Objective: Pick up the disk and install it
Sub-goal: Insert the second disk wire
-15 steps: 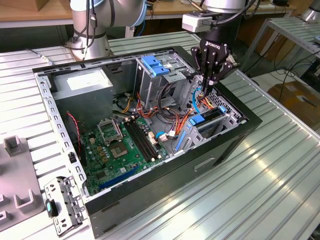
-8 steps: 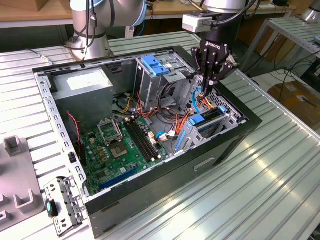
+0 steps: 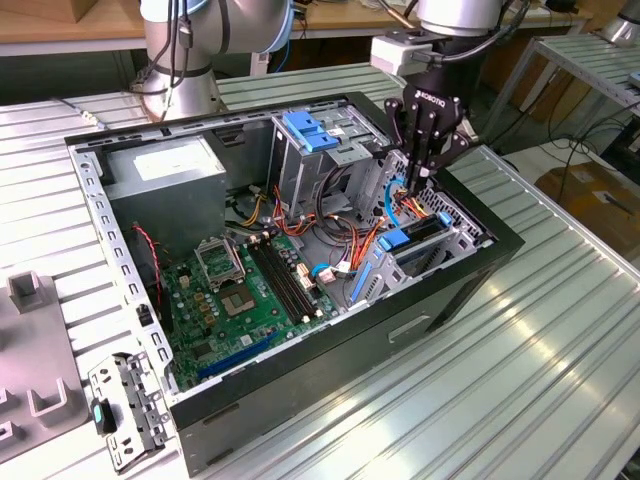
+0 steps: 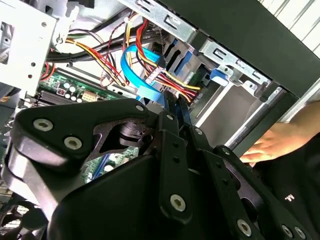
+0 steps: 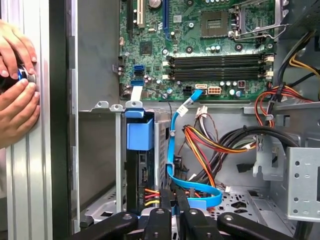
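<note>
I see a ribbed aluminium workbench (image 3: 560, 330) with an open black desktop computer case (image 3: 440, 290) lying on its side, the green motherboard (image 3: 250, 290) exposed. The black multi-fingered gripper (image 3: 418, 178) hangs over the grey metal drive bay (image 3: 440, 240) at the exterior view's right, its fingertips (image 5: 167, 210) drawn close together among the red, yellow and orange power wires (image 5: 200, 145) and the flat blue data cable (image 5: 172, 150). I cannot tell whether they pinch anything. The disk (image 5: 140, 175), dark and edge-on with blue plastic rails, sits in the bay. A person's hands (image 5: 15, 90) rest on the bench beside the case.
</note>
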Controlling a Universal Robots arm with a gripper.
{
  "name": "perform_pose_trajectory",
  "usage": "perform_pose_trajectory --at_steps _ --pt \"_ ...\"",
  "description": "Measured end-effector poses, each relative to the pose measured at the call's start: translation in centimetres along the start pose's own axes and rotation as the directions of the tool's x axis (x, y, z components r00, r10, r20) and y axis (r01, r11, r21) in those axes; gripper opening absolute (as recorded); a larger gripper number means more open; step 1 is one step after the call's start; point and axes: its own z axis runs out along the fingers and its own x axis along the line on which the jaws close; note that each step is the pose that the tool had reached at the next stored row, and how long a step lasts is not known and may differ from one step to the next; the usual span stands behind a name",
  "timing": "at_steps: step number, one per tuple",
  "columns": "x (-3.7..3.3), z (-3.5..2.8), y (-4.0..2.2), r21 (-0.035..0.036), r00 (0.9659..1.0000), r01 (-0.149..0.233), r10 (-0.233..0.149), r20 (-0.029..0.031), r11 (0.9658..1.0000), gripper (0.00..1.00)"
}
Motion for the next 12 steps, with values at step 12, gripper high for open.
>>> perform_pose_trajectory --at_steps 12 --pt "1.51 0.63 1.14 0.0117 0.9989 0.045 -0.045 0.0077 0.9989 0.16"
